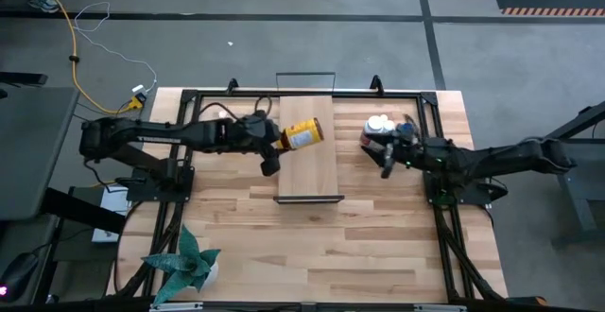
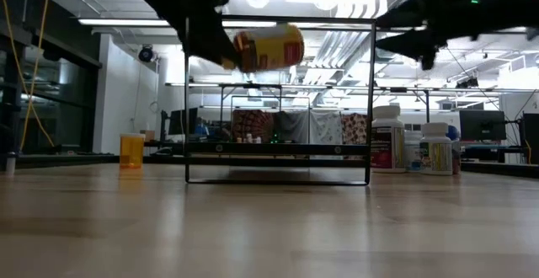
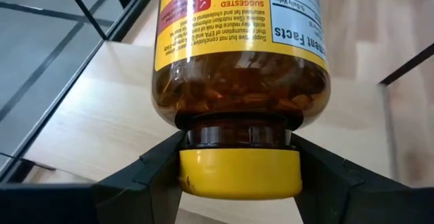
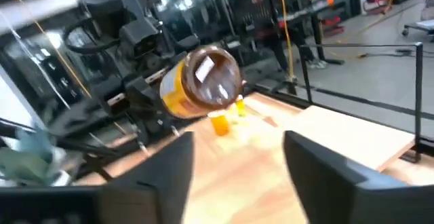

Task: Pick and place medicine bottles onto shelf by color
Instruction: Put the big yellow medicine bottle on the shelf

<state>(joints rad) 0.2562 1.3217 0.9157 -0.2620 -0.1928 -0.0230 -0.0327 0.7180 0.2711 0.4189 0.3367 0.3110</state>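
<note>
An amber medicine bottle (image 1: pixel 303 133) with a yellow cap (image 3: pixel 239 173) and yellow label hangs above the light-wood shelf (image 1: pixel 310 165), with my left gripper (image 1: pixel 275 143) shut on it. In the low view the bottle (image 2: pixel 271 48) floats near the top of the shelf's black frame (image 2: pixel 187 101). White bottles (image 1: pixel 378 124) stand on the table right of the shelf, next to my right gripper (image 1: pixel 386 157). That gripper (image 4: pixel 237 170) is open with nothing between its fingers and faces the amber bottle's base (image 4: pixel 205 79). My left gripper pinches the bottle's cap end between its two fingers (image 3: pixel 154 171), at the yellow cap and the dark neck (image 3: pixel 237 134) above it. The fingers come from the table's left, slanting down. The bottle lies nearly level, base away from the gripper, lifted clear of the shelf.
A small orange bottle (image 2: pixel 132 150) stands on the table left of the shelf, and others (image 4: pixel 220 123) show beyond it. White bottles (image 2: pixel 387 139) crowd the right side. A potted plant (image 1: pixel 189 265) sits at the near left corner. Black frame rails (image 1: pixel 442 217) edge the table.
</note>
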